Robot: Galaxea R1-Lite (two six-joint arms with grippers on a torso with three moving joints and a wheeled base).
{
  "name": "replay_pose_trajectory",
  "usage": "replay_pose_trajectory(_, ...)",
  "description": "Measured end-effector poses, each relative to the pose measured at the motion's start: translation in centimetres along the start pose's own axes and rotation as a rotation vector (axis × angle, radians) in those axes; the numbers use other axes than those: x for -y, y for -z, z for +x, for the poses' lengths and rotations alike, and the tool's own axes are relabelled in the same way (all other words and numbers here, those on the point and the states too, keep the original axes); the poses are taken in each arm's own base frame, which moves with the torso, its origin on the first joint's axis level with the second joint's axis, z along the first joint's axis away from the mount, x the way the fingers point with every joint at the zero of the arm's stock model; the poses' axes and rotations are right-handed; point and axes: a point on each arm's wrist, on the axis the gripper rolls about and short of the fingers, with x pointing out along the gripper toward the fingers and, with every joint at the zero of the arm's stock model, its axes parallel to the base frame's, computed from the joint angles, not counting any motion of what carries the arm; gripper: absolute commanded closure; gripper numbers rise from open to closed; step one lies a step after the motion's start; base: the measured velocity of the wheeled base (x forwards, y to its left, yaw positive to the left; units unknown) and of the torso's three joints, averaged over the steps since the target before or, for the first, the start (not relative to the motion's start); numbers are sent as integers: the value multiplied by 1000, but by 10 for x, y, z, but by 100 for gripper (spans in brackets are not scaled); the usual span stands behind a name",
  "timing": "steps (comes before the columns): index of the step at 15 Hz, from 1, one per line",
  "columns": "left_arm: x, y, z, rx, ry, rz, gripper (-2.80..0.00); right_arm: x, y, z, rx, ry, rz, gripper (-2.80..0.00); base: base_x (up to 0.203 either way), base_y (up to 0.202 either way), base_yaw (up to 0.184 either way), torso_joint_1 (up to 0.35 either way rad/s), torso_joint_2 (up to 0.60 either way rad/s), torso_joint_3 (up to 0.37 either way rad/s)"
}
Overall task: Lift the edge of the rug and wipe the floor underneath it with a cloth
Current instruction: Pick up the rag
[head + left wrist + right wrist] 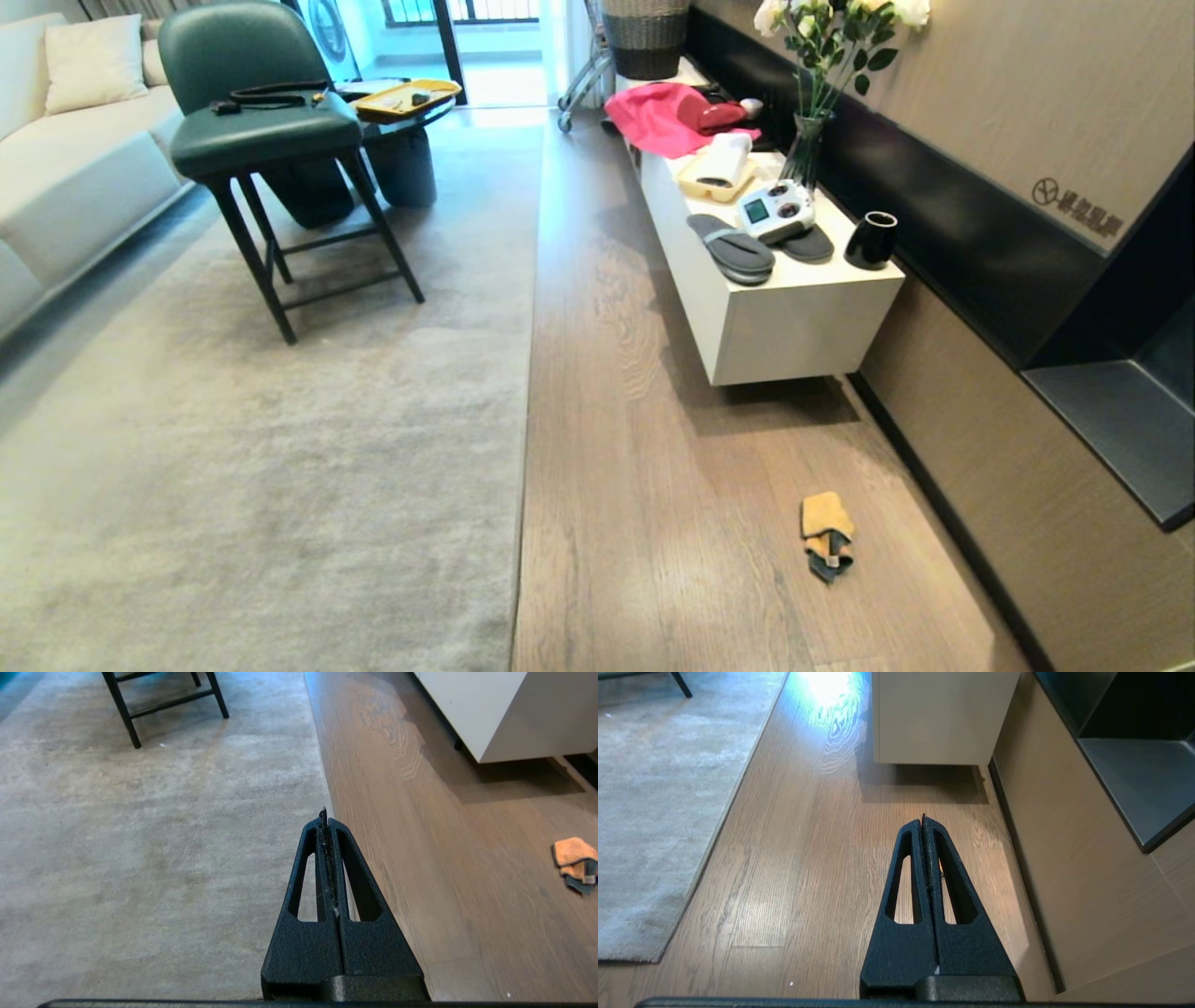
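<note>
Nothing begun: the pale grey-beige rug's edge [527, 373] lies flat, the orange-yellow cloth [825, 534] unclaimed on brown wood floor [653, 523]; left claw [327, 817] and right claw [923, 820] pressed together, empty.

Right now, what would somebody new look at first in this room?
Probably the big grey rug covering the left of the floor, with a green chair standing on it. Next, the small orange cloth lying alone on the wood near the right wall. Then the bright pink fabric and white flowers on the white bench.
</note>
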Motion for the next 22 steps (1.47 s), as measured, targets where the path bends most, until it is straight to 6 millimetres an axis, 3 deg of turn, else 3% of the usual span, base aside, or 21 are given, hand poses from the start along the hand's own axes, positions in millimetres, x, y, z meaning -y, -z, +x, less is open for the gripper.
replay_pose_trajectory(22,0,0,0,0,0,0,0,0,0,0,0,0,0,0,0,0,0,4,2,-196)
